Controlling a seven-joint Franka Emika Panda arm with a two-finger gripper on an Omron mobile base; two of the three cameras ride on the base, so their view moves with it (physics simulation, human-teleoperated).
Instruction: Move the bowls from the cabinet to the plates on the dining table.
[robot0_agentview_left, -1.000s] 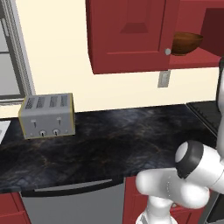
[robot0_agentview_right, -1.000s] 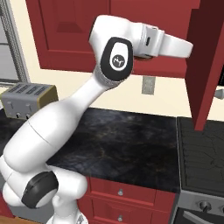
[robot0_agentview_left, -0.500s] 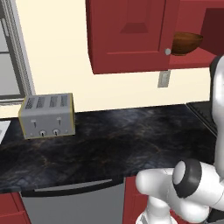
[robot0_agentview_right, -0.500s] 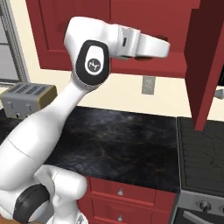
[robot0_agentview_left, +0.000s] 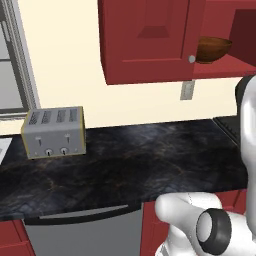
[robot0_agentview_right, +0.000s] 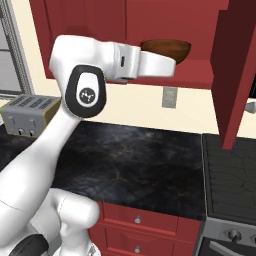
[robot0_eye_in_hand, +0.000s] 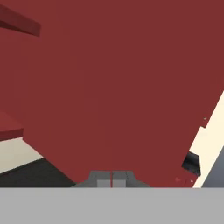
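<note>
So over the last second the arm (robot0_agentview_right: 100, 65) has swung left and slightly down across the right base view, and the forearm now stretches level right at shelf height, with its far end sitting just in front of the brown bowl (robot0_agentview_right: 166, 50). From the left camera the same bowl (robot0_agentview_left: 213, 48) is sitting on the open cabinet (robot0_agentview_left: 145, 40) shelf, just past the edge of the closed door and its little silver knob (robot0_agentview_left: 191, 59), and it hasn't budged in any of the frames. The cabinet's other door (robot0_agentview_right: 235, 70) hangs swung open on the right. The claw (robot0_eye_in_hand: 112, 178) has its two tips pressed together with nothing between them, and the hand camera is staring at plain red cabinet panel up close, so I'd guess it's pointed at the door or the inside wall rather than at the bowl. My read: it's lining up for the reach, but the grab hasn't started, and the claw will have to open before it can take the rim. I can't spot the cream bowl here. The toaster (robot0_agentview_left: 54, 132) and black counter (robot0_agentview_left: 150, 160) below are just sitting there.
</note>
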